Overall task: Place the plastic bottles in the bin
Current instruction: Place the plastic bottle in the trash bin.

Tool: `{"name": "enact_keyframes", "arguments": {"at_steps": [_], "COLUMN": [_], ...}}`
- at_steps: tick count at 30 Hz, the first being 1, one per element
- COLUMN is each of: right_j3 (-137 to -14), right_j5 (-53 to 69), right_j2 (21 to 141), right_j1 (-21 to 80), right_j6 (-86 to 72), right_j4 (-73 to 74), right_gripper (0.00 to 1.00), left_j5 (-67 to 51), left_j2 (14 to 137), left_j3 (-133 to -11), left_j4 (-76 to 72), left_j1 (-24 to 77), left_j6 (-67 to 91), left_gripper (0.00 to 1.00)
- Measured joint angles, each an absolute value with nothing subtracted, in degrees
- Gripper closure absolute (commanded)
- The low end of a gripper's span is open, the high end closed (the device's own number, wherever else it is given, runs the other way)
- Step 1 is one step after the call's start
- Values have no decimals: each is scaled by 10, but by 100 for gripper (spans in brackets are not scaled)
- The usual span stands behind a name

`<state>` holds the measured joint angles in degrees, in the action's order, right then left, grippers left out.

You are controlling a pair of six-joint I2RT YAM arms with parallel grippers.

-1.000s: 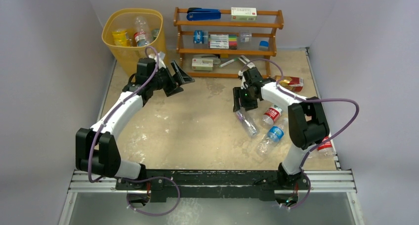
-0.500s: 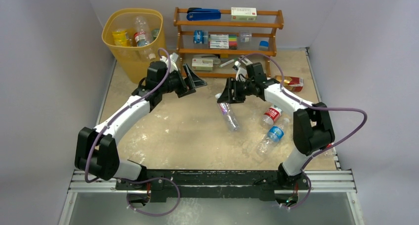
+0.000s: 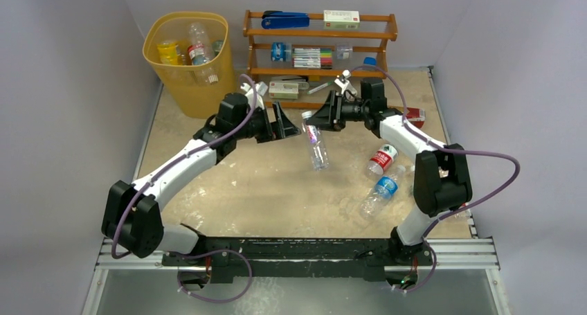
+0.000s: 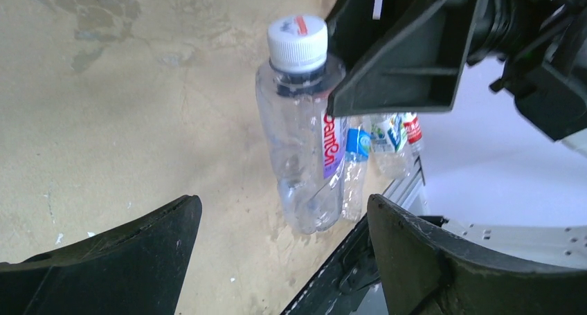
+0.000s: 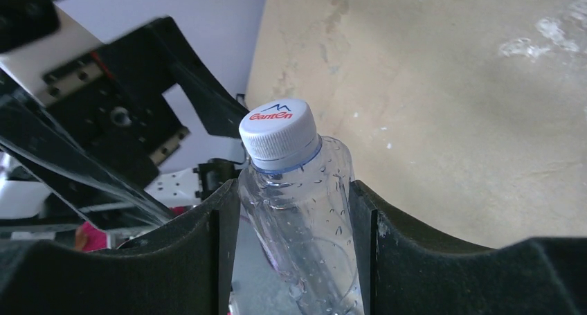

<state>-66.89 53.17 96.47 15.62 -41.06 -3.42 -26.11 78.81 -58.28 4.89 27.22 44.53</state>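
Right pincer: I clamped the clear bottle just below its cap.
Left pincer: I had it wide open.

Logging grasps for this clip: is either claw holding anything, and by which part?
The right claw grips the clear bottle by its shoulder, just below the white cap. The left claw is open and empty.

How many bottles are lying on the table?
4: a clear plastic bottle with a red label, a clear blue-labelled bottle beside it, a clear bottle with a blue and green label, and a red-labelled bottle farther right, mostly behind the right arm. Others may be hidden.
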Motion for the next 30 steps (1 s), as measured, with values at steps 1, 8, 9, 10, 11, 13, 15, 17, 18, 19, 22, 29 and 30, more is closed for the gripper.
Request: {"name": "enact_keyframes", "arguments": {"at_steps": [1, 8, 9, 10, 11, 13, 15, 17, 18, 19, 22, 29, 30], "right_j3": [-669, -667, -665, -663, -661, -658, -653, -646, -643, -639, -630, -620, -620], "right_j5": [539, 583, 587, 594, 598, 603, 610, 611, 612, 613, 613, 615, 615], "right_j2": [965, 965, 965, 965, 965, 965, 965, 965, 965, 965, 965, 965, 965], "right_j1": [155, 155, 155, 155, 155, 155, 155, 155, 155, 155, 155, 153, 153], "right_j6": [-422, -492, -500, -510, -521, -535, -552, -567, -574, -579, -588, -604, -606], "right_j4": [-46, -121, -131, -143, -155, -171, -193, -213, -221, -228, -241, -265, -269], "right_gripper": [49, 48, 48, 48, 48, 48, 48, 47, 47, 47, 47, 47, 47], "left_j5": [-258, -235, -230, -225, -218, -208, -198, -191, -188, -186, -180, -171, -170], "left_j2": [788, 788, 788, 788, 788, 788, 789, 790, 792, 794, 800, 817, 818], "left_j3": [-583, -583, -583, -583, -583, -583, -583, -583, -583, -583, -584, -591, -592], "left_j4": [53, 63, 65, 68, 71, 72, 72, 71, 69, 67, 60, 31, 26], "left_j1": [280, 321, 323, 325, 327, 331, 336, 343, 348, 352, 362, 383, 386], "left_j6": [438, 397, 392, 389, 383, 378, 374, 372, 371, 370, 369, 375, 375], "left_gripper": [10, 10, 10, 10, 10, 10, 10, 10, 10, 10, 10, 10, 10]}}
